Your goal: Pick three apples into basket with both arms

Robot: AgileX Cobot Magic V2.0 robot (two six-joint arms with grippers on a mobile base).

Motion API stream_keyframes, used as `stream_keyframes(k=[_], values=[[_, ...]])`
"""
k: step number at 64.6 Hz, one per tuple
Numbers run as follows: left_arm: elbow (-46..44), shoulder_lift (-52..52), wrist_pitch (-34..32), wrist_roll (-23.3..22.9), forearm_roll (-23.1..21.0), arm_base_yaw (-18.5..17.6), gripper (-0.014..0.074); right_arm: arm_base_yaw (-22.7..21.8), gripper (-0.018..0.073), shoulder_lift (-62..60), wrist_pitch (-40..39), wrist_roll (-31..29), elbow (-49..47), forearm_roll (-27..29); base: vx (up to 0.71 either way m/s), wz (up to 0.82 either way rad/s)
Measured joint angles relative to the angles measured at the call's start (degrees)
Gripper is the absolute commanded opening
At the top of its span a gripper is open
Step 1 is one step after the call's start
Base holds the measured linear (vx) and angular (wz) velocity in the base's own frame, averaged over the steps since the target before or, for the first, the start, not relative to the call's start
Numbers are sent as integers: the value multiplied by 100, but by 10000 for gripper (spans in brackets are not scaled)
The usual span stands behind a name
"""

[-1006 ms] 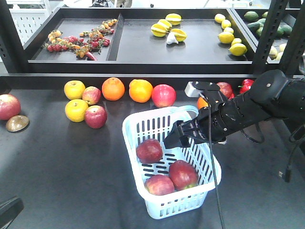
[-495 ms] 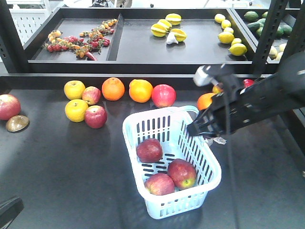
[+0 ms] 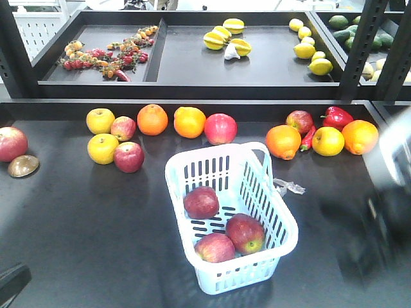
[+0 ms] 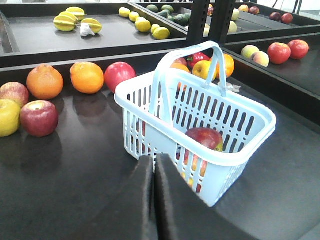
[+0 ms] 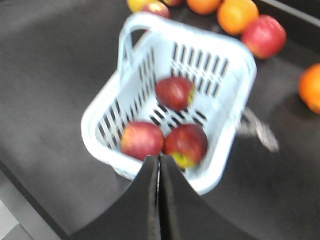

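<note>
Front view, near edge: bare dark table [image 3: 83,244] ahead of the basket; a black arm part pokes in at the bottom left corner.
Right arm [image 3: 385,212]: a blur at the right border of the front view, apart from the basket, its gripper not made out there.
Right gripper [image 5: 159,162]: in its wrist view the two fingers lie pressed flat together, nothing between them, tips over the basket's near rim.
Left gripper [image 4: 153,162]: fingers closed against each other with only a thin seam, holding nothing, well to the left of the basket.
Basket [image 3: 282,221]: sits turned at an angle in the middle of the table, open table on all sides but the far one; handle [image 4: 165,75] stands upright in the left wrist view.
Apples: all three lie on the basket floor. One [image 3: 201,203] sits alone toward the far left; two [image 3: 215,248] [image 3: 246,233] touch each other at the near end, close to the near wall.
Right of basket: a small pale scrap [image 3: 289,187] lies just beside the far right rim; beyond it, bare table to the blurred arm.
Left of basket: wide open table out to a red apple [image 3: 11,143] and a brown object [image 3: 23,165] at the left border.
Far row, left: yellow and red apples, two oranges [image 3: 152,119] and another red apple along the table's back edge, that last apple close to the basket's far rim.
Far row, right: orange, small apple, red pepper [image 3: 337,117], yellow fruit, orange.
Shelf [image 3: 192,64]: raised tray behind the back edge, holding small fruit, star fruit and lemons.
</note>
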Motion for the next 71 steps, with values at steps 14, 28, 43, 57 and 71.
stream_keyframes(k=[14, 28, 43, 57, 71], values=[[0, 0, -208, 0, 0, 0, -6, -67, -5, -1283, -1024, 234, 1632, -73, 0, 0], [0, 0, -208, 0, 0, 0, -6, -67, -5, -1647, -1462, 281, 1839, -47, 0, 0], [0, 0, -204, 0, -4, 0, -6, -67, -5, -1655, -1456, 281, 1839, -41, 0, 0], [0, 0, -204, 0, -4, 0, -6, -67, -5, -1655, -1456, 281, 1839, -36, 0, 0], [0, 0, -394, 0, 27, 0, -6, -67, -5, -1655, -1456, 281, 1839, -31, 0, 0]])
